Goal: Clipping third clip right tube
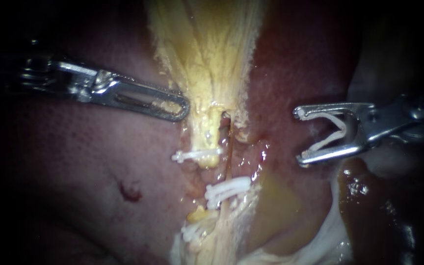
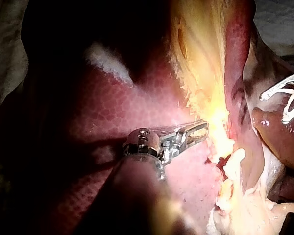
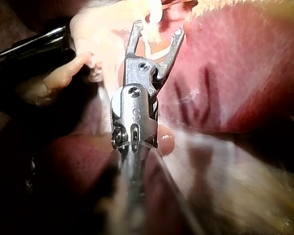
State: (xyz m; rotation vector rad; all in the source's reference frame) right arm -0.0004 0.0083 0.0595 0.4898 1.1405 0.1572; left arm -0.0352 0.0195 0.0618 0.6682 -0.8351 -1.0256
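The right tube (image 1: 230,147) is a thin brownish strand beside the thicker yellowish left tube (image 1: 207,137). Two white clips (image 1: 227,189) sit side by side on the right tube lower down, and one white clip (image 1: 196,156) crosses the left tube. My right instrument (image 1: 299,136) stands well right of the tube, over the liver. Its jaws are spread wide, with an open white clip (image 1: 331,131) seated between them (image 3: 158,28). My left instrument (image 1: 183,109) has its jaws together on the edge of the yellowish tissue (image 1: 199,73), beside the tubes' upper end (image 2: 202,131).
Red-brown liver (image 1: 99,162) lies left of the tubes and carries a small dark red spot (image 1: 130,191). More white clips (image 1: 192,230) sit lower down the yellowish strand. Pale membrane (image 1: 330,235) and wet dark tissue (image 1: 369,196) lie below my right instrument.
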